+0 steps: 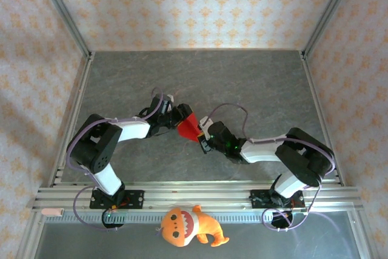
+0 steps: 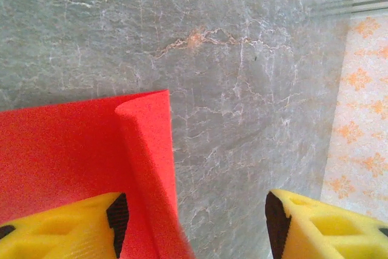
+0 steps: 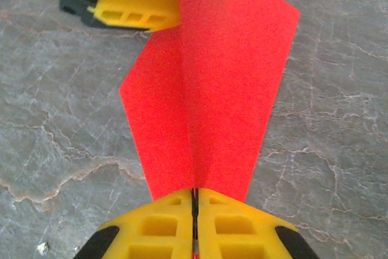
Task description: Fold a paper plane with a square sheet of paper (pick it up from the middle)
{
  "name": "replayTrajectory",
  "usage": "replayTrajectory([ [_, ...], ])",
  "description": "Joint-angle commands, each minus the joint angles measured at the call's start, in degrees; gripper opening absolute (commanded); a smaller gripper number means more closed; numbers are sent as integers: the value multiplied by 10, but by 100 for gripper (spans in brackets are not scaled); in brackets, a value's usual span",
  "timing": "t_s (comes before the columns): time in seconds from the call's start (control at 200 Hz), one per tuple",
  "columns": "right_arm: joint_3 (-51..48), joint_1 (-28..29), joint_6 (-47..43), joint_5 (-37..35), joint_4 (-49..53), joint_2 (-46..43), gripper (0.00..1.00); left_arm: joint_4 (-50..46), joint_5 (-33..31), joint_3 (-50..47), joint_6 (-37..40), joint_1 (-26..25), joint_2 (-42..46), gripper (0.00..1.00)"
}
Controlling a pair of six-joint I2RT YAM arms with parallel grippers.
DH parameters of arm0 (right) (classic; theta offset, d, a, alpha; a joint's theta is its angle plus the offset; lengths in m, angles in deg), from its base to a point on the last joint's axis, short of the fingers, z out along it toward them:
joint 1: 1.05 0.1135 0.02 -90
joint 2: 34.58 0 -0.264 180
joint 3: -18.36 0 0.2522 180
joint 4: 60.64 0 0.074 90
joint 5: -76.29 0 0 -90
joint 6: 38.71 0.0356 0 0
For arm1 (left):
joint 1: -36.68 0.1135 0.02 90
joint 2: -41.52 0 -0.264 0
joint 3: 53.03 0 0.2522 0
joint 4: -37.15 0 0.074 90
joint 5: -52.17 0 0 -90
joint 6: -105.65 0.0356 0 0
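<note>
The right hand (image 3: 195, 197) is closed tight on the red sheet of paper (image 3: 209, 89), pinching it at the near end of its centre crease. The sheet, creased to a pointed shape, sits between the two arms over the middle of the grey counter (image 1: 254, 83). The left hand (image 2: 197, 213) stands open, one finger at the paper's curled edge and the other well clear.

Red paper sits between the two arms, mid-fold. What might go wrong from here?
1. The right tool pinches the red paper at just one end of its crease; a pull from the other arm might slip it out or tear it.
2. The left tool stands open with a curled paper edge beside one finger; closing now may crush that curl into a stray crease.
</note>
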Motion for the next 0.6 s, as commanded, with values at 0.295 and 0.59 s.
replayTrajectory([
  [0.295, -2, 11, -35, -44, 8, -7, 11, 0, 4, 4, 3, -5, 2, 42],
  [0.59, -16, 26, -82, -100, -15, -10, 24, -1, 5, -6, 0, -6, 17, 16],
])
